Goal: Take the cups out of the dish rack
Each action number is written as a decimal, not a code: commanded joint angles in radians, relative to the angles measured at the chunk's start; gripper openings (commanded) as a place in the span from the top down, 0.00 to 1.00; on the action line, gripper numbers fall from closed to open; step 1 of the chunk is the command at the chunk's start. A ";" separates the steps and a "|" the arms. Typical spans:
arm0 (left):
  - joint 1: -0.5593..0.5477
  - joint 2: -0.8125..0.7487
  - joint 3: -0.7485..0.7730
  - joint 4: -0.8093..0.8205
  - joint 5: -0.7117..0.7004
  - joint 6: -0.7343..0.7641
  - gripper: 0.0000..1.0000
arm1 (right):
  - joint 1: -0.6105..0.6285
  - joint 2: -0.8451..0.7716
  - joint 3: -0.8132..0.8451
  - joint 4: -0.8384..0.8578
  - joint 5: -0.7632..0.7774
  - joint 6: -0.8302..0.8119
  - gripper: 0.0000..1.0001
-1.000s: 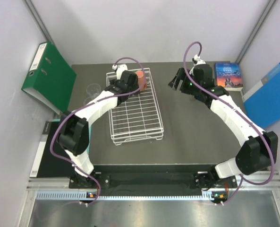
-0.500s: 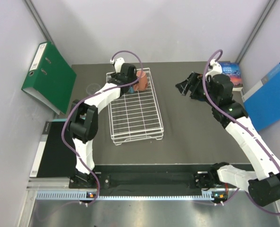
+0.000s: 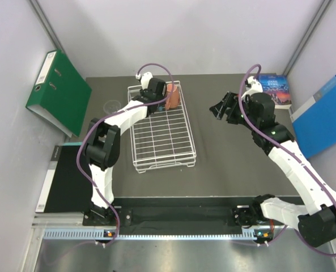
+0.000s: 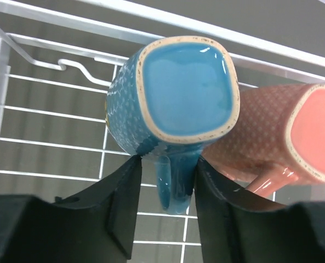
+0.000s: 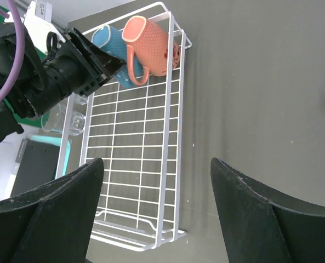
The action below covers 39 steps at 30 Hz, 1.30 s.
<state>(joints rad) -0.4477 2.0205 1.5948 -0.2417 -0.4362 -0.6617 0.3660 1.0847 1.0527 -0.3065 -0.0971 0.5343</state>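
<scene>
The white wire dish rack (image 3: 163,141) holds two cups at its far end. The blue mug (image 4: 184,93) and the orange mug (image 4: 272,137) lie side by side, bases toward the left wrist camera. My left gripper (image 4: 167,164) straddles the blue mug's handle. Its right finger touches the handle and a small gap shows at the left finger, so the jaws are still open. The right wrist view shows the same mugs, blue (image 5: 110,44) and orange (image 5: 151,46). My right gripper (image 3: 218,107) hovers open and holds nothing, right of the rack. Two clear glasses (image 5: 55,120) stand on the table left of the rack.
A green binder (image 3: 57,90) leans at the left wall. A book (image 3: 274,90) and a blue folder (image 3: 323,113) lie at the back right. A black pad (image 3: 57,181) sits at the table's left edge.
My left gripper's fingers have narrowed around the blue mug's handle at the rack's far end. The right arm pulled back to the right, away from the rack, and stayed open.
</scene>
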 commanded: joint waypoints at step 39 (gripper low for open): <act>0.026 -0.052 0.043 -0.086 0.163 0.047 1.00 | 0.013 0.049 -0.003 0.073 0.037 0.029 0.23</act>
<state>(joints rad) -0.4355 2.0441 1.5875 -0.2646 -0.3111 -0.6430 0.3664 1.1244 1.0405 -0.2890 -0.0719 0.5510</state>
